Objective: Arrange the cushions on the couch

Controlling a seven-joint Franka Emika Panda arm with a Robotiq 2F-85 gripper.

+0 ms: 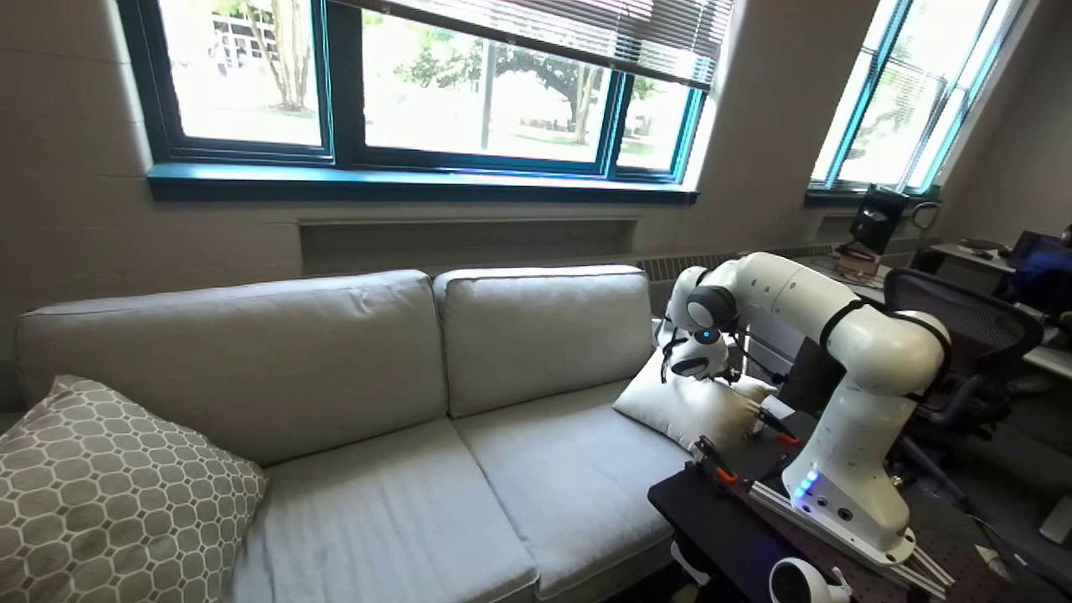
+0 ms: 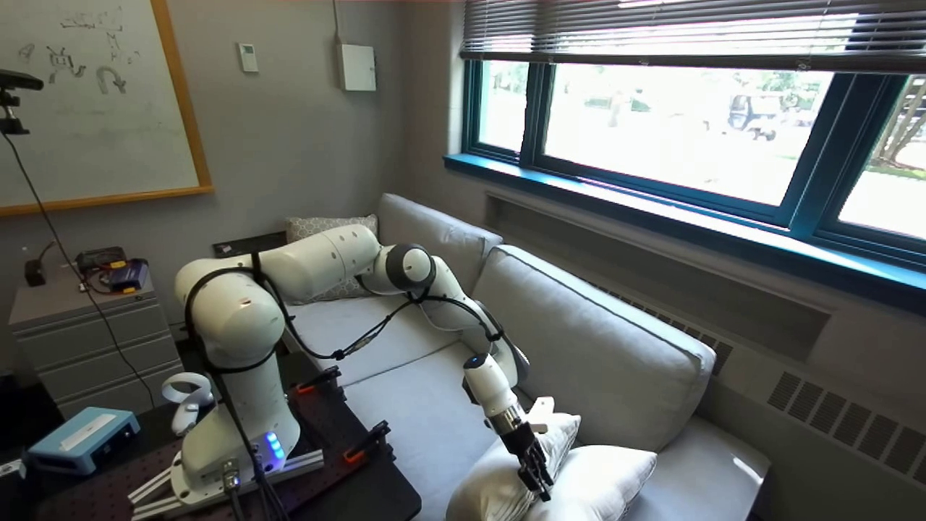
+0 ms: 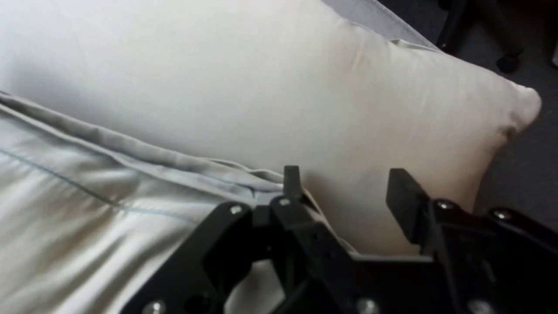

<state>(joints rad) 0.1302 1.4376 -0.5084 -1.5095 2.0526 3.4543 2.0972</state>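
Now my gripper (image 3: 343,185) is hanging parted, seemingly empty, at one white pillow (image 3: 83,248); I'm favouring a deep edge pinch.

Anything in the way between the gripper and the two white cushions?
Nothing visible: in the wrist view, the open gripper faces the smooth white cushion and the wrinkled one directly, with no object in between.
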